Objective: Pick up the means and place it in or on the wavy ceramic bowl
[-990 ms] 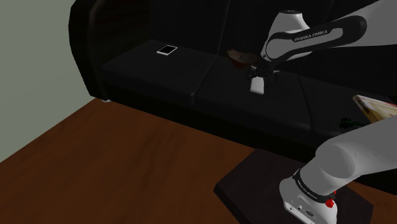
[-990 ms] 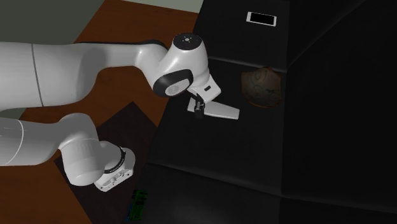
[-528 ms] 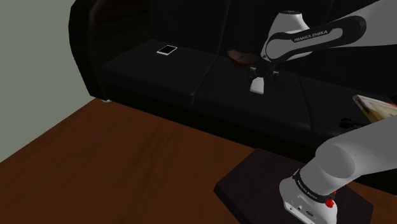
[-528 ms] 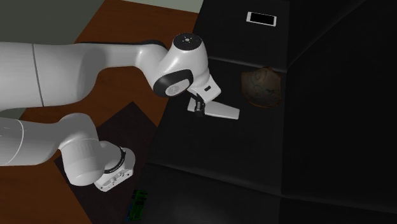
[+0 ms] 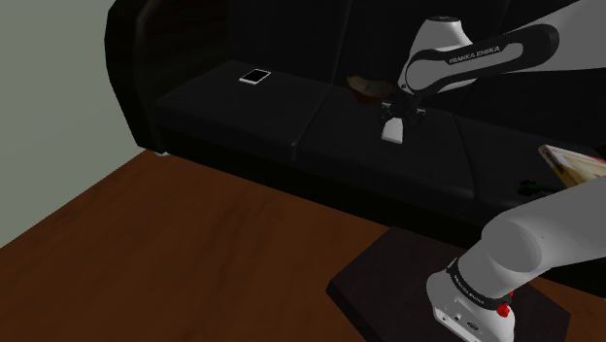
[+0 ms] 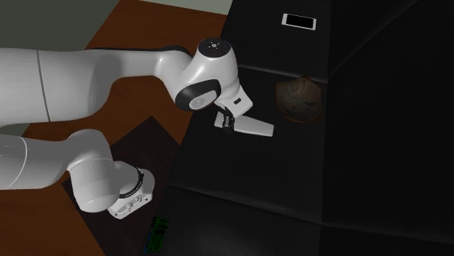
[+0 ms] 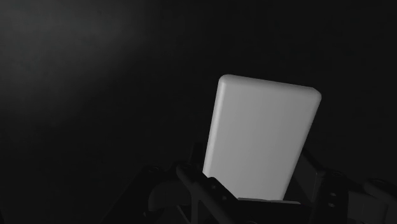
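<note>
Tool [image 6: 228, 121]: clenched on one short end of the slab [image 7: 261, 140], fingers on its two narrow side edges; most of its length juts free beyond the fingertips.

Slab: plain grey-white, flat, thin, rounded corners, no markings. In the shoulder view it shows under the tool, against the sofa seat. Cannot tell whether its far end is clear of the cushion.

Handling, as judged:
- Looks rigid and light; should not sag or flex in the grip.
- Faces look smooth, so probably slippery. With the hold at one end, it could pivot between the fingers on a quick swing.
- A hold across the narrow side edges is the right one; nearer the middle would be steadier.

Bowl [image 6: 298, 100]: brown, wavy-rimmed, near the slab's free end, on the seat by the backrest. If ceramic, it wants a gentle set-down.

Surroundings: black sofa [image 5: 243, 117]; a small white-edged flat rectangle [image 5: 255, 76] well apart along the seat; brown floor [image 5: 146, 253] below.
</note>
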Tool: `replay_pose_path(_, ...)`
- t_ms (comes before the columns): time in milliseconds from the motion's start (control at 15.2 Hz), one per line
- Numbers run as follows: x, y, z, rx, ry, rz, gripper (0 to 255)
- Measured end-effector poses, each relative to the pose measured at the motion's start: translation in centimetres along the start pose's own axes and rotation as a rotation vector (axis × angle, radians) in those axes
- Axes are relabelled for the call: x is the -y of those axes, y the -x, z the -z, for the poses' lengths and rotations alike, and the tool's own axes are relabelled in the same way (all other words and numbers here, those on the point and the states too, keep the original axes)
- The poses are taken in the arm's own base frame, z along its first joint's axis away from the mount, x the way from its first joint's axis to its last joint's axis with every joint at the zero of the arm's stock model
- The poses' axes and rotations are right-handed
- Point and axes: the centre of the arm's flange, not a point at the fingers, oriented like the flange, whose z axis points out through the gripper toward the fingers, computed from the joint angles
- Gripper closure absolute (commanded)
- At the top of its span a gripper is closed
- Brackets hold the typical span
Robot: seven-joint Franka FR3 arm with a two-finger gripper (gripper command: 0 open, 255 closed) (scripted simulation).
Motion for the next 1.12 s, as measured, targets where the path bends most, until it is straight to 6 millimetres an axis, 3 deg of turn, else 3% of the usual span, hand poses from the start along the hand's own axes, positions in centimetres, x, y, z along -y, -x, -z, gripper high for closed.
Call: replay_pose_path(1122,-0.2,-1.1,8.4,0.0,0.0,0.0,255)
